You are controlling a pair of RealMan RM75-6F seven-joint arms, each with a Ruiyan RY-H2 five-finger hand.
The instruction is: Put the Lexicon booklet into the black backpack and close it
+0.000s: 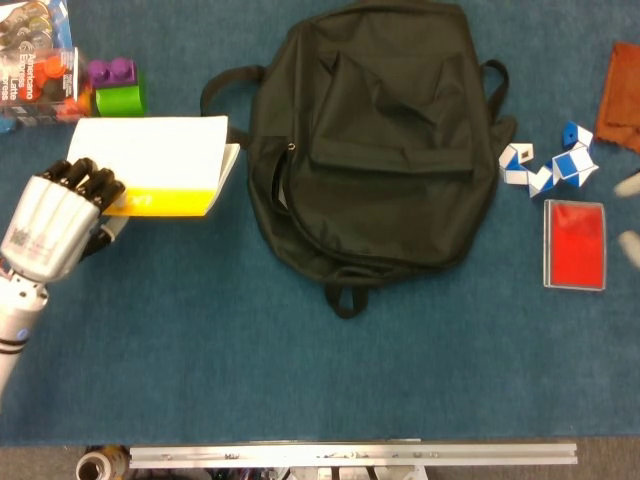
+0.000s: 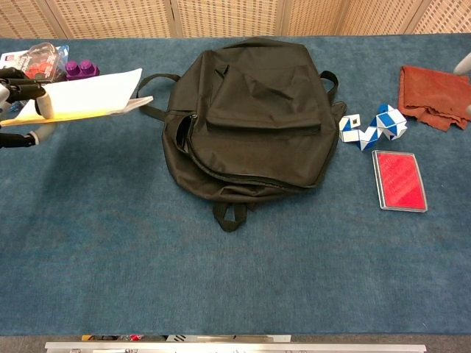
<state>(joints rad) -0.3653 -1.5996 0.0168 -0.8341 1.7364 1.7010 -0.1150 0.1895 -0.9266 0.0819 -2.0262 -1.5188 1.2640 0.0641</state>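
Observation:
The Lexicon booklet (image 1: 150, 160), white with a yellow band, is off the table and tilted, left of the black backpack (image 1: 385, 150). My left hand (image 1: 50, 225) grips its near-left corner, fingers over the top and thumb underneath. In the chest view the booklet (image 2: 85, 95) hangs in the air with my left hand (image 2: 22, 84) at the frame's left edge. The backpack (image 2: 250, 118) lies flat, with a gap in its zipper (image 2: 182, 132) on the left side. Only blurred fingertips of my right hand (image 1: 627, 185) show at the right edge, also in the chest view (image 2: 464, 65).
Purple and green blocks (image 1: 118, 85) and a toy package (image 1: 35, 65) sit at the back left, behind the booklet. Right of the backpack lie a blue-white snake puzzle (image 1: 550, 165), a red case (image 1: 574, 243) and a rust cloth (image 1: 622, 95).

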